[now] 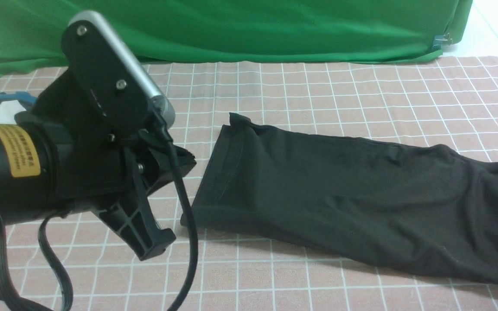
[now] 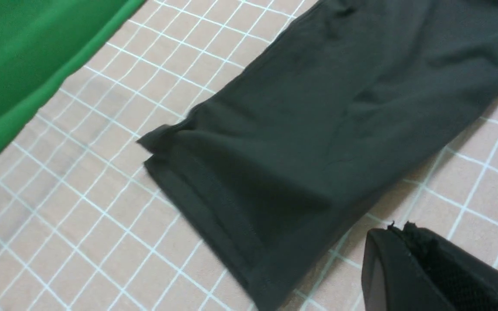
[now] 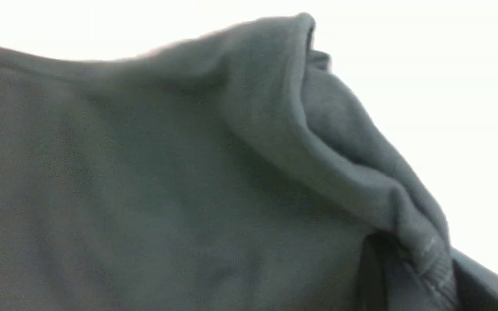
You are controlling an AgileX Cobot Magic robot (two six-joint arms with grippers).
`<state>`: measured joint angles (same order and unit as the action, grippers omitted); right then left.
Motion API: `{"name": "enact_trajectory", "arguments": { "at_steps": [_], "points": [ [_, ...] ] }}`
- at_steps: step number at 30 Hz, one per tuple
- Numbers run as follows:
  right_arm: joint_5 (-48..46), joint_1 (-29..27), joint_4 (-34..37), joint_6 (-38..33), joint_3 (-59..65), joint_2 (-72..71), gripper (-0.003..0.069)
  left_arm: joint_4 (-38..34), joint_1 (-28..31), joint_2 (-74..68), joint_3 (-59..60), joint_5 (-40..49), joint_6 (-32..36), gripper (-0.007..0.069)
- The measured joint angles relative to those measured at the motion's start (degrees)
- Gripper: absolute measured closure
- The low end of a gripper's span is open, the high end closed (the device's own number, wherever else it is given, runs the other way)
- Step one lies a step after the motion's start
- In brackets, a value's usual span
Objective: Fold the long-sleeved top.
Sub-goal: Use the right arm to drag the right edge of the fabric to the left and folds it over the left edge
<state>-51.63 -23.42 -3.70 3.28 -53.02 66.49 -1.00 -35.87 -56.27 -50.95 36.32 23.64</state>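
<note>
Front view: the top [image 1: 361, 190] lies as a long black band across the checked cloth [image 1: 318, 86], running from its hemmed end near centre out toward 3 o'clock, where it leaves the frame. The left gripper [image 1: 162, 203] hangs just beside that hemmed end, at its 9 o'clock, jaws together and empty; the left wrist view shows the closed tip [image 2: 404, 242] near the fabric's edge, not touching it as far as can be told. The right gripper is out of the front view. Its wrist view is filled with raised folds of the top [image 3: 188, 172] against a bright background, and the fabric bunches where a dark finger [image 3: 486, 276] enters the picture, so the jaws appear clamped on the top, with that end lifted.

Step in hand, as judged: gathering the garment for a fold. To do it well, the left jaws must part before they approach the hem, then take both layers at the corner nearest 6 o'clock. The two arms should carry their ends level and at one pace, keeping the band taut, not stretched, so no crease sets.

A green drape [image 1: 231, 30] closes the 12 o'clock side.
</note>
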Motion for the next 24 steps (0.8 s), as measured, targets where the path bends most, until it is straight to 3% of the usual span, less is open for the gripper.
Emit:
{"name": "enact_trajectory", "arguments": {
  "at_steps": [7, 18, 21, 24],
  "points": [
    [-3.42, 0.0, 23.41, -9.33, -4.4, -5.5, 0.0571, 5.25, 0.0, 0.0, 0.49, 1.09, -2.59, 0.0606],
    [-8.69, 0.0, 58.94, -23.63, -7.8, -4.85, 0.0571, 6.06, 0.0, 0.0, 0.49, 1.33, -2.79, 0.0606],
    [-8.57, 1.18, 64.68, -25.62, -7.93, -4.08, 0.0571, 6.06, 0.0, 0.0, 0.49, 1.55, -2.89, 0.0606],
    [-7.32, 6.82, 67.36, -26.84, -8.66, -1.68, 0.0571, 6.12, 0.0, 0.0, 0.49, 2.04, -2.89, 0.0606]
  ]
}}
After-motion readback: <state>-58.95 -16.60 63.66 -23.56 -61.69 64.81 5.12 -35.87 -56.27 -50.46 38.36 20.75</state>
